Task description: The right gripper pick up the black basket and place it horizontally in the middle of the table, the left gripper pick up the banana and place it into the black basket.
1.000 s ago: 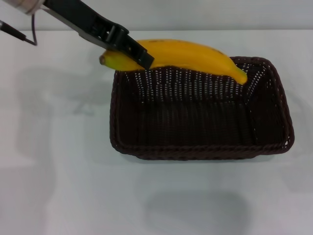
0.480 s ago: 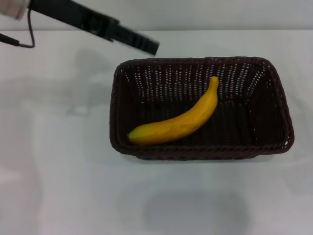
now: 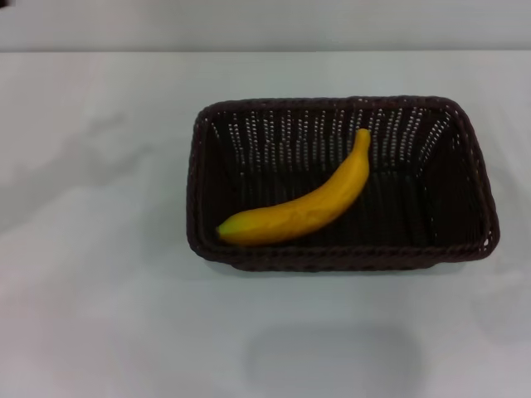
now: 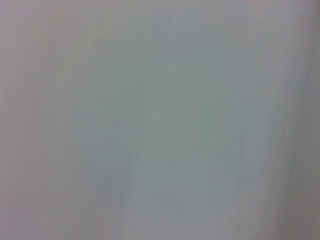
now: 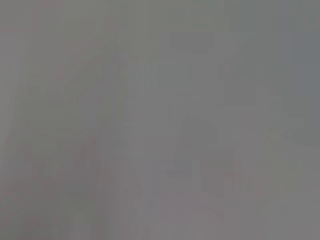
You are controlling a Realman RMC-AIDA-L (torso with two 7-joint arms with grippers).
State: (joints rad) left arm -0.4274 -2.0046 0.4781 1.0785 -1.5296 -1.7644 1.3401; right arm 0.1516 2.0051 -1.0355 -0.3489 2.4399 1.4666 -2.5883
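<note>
The black basket (image 3: 465,240) lies lengthwise across the middle of the white table (image 3: 91,274) in the head view. The yellow banana (image 3: 303,207) lies inside it on the basket floor, slanting from the near left corner to the far middle, stem end pointing away. Neither gripper shows in the head view. The left wrist and right wrist views show only plain pale grey surface, with no fingers and no object.
Bare tabletop surrounds the basket on all sides. A pale wall edge runs along the back of the table (image 3: 265,51).
The left gripper let go of the banana, which dropped into the basket, then drew back up and to the left and out of the head view. The basket stayed put.
</note>
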